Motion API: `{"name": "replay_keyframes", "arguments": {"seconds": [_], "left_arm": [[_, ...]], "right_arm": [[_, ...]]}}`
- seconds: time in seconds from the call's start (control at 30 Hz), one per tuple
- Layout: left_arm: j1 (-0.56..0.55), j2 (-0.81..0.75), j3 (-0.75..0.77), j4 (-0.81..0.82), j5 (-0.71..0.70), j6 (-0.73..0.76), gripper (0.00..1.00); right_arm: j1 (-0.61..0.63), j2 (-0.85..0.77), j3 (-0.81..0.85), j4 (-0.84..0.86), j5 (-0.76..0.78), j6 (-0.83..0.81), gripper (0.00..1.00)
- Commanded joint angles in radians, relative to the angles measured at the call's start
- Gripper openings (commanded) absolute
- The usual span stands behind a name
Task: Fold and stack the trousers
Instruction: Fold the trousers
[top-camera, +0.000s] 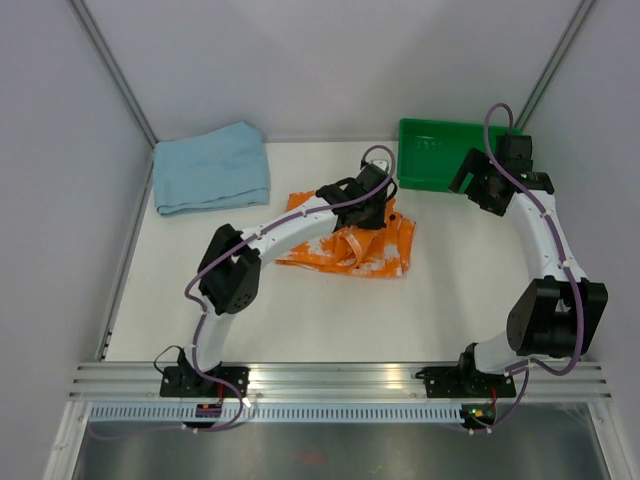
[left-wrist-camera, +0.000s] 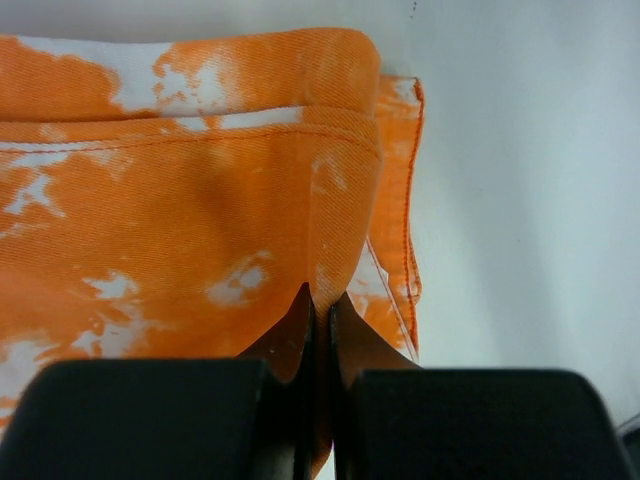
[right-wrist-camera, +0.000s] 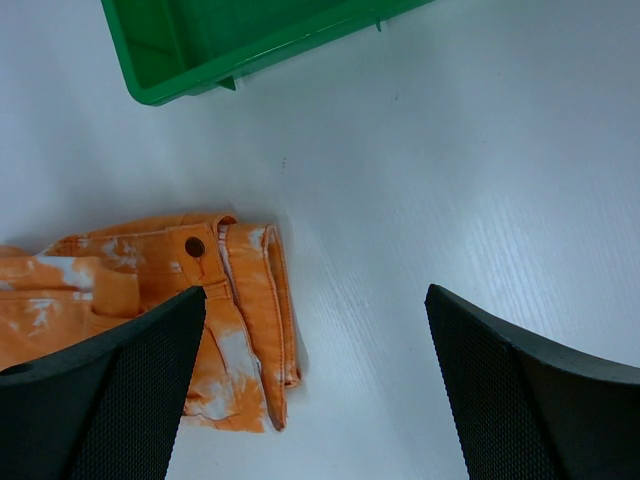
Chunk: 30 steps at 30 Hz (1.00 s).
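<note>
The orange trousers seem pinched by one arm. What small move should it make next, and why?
Probably the left gripper should lift a little and carry its pinched fold across the orange trousers. It is shut on the cloth, the trousers lie bunched and not neatly folded, and the right gripper hangs open, holding nothing.

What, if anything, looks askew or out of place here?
Only the orange trousers: they lie rumpled mid-table, edges uneven, one fold pinched in the shut left gripper. The blue folded cloth at the far left looks neat, and the green bin stands upright. Nothing looks spilled or torn.
</note>
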Motion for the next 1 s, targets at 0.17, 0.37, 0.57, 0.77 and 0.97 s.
{"name": "replay_keyframes", "arguments": {"seconds": [0.17,0.37,0.57,0.77,0.97], "left_arm": [[-0.044,0.101,0.150,-0.031,-0.112,-0.175,0.02],[-0.046,0.145,0.172,-0.076,-0.120,-0.359,0.02],[-0.046,0.129,0.182,-0.042,-0.078,-0.353,0.62],[-0.031,0.040,0.187,-0.013,-0.057,-0.261,0.84],[0.095,-0.158,0.000,-0.007,0.027,-0.215,0.84]], "right_arm": [[-0.001,-0.015,-0.025,0.031,-0.064,0.012,0.98],[-0.001,-0.012,-0.031,0.038,-0.083,0.017,0.98],[-0.001,-0.018,-0.048,0.048,-0.095,0.009,0.98],[0.000,-0.018,-0.074,0.077,-0.165,-0.035,0.98],[0.000,-0.027,-0.116,0.163,-0.368,-0.058,0.98]]}}
